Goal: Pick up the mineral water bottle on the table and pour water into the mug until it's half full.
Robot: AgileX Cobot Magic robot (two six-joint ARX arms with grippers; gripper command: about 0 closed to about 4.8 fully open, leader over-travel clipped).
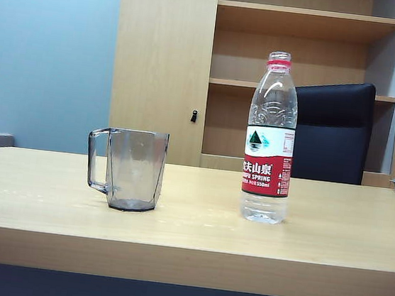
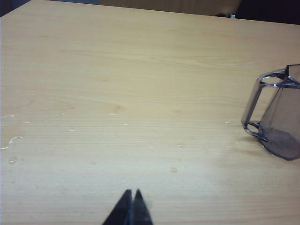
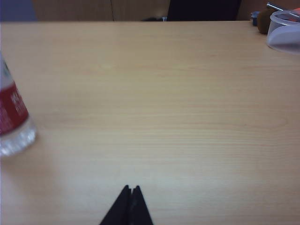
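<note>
One bottle, one mug, two idle pincers.
The mineral water bottle (image 1: pixel 270 138) stands upright and capless on the worktop (image 1: pixel 188 225), well apart from the empty mug (image 1: pixel 128 169) to its left. The left pincer (image 2: pixel 131 192) and right pincer (image 3: pixel 131 188) hover over bare wood, tips pressed together, holding nothing.

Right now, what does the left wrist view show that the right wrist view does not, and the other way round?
Only the left wrist view shows the mug, standing upright and empty, and the left tool, shut. Only the right wrist view shows the bottle, a clear container at the far corner, and the right tool, shut. Both show the bare table, with each tool holding nothing.
</note>
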